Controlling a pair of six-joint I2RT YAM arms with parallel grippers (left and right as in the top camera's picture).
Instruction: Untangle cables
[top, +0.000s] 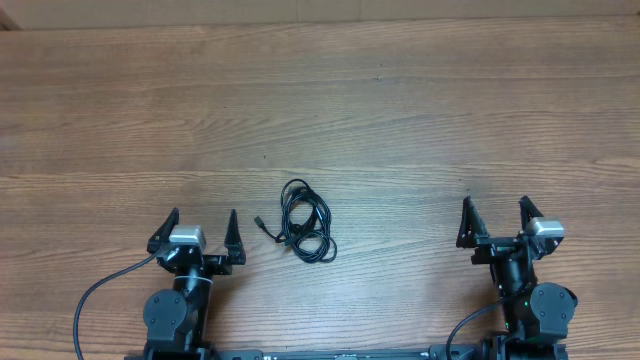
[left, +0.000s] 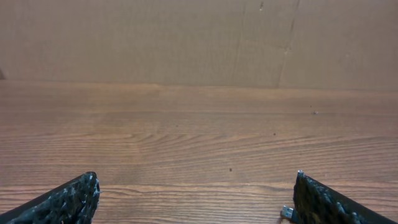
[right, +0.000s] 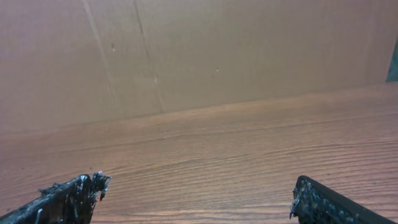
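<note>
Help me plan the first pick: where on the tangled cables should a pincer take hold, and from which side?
Probably the plug end sticking out toward the left pincer, which is open and nearest; come down from above. It lies flat on the table, clear of the cables' coiled loops, so it can likely be pinched alone.

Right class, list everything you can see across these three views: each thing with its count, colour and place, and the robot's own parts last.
cables: one tangled bundle, strand count unclear, black, mid-table between the two grippers, touching neither
table: one, brown wood grain, fills the overhead view
cardboard wall: one, tan, standing along the table's far edge
arm wires: two, thicker black, one looping by each arm's base at the near edge
left gripper: one, black, open, near edge, left of the bundle
right gripper: one, black, open, near edge, further off to the bundle's right
</note>
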